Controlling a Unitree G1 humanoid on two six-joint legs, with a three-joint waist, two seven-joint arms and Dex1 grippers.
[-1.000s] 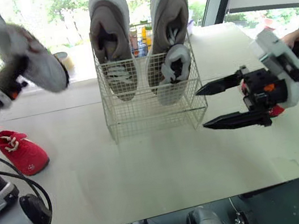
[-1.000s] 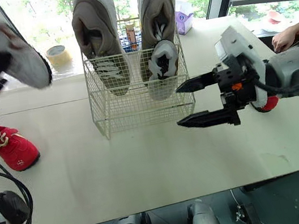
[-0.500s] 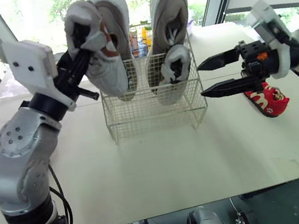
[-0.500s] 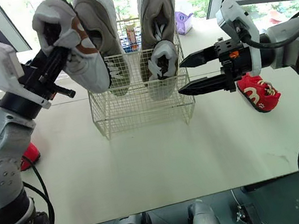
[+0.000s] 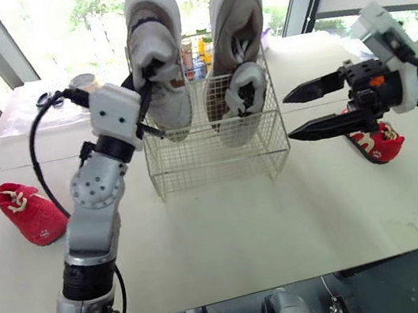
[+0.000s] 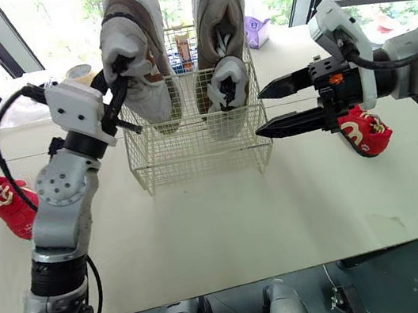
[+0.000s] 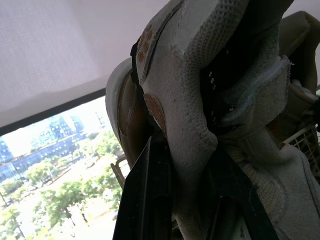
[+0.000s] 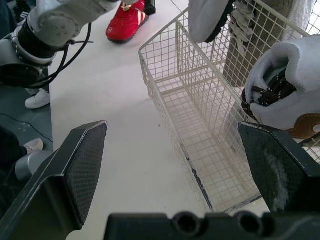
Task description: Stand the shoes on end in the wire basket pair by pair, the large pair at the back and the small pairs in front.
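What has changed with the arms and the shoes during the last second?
The left gripper, shut on a small grey shoe, carried it from the far left to the left front of the wire basket. The right gripper, open throughout, rose a little. The large pair, the other small grey shoe, the left red shoe and the right red shoe stayed put.

- bench [image 5: 229,225]: pale, flat top.
- wire basket [image 5: 217,155]: stands mid-bench, toward the back.
- left red shoe [image 5: 32,212], right red shoe [image 5: 388,144]: one on each side of the basket.
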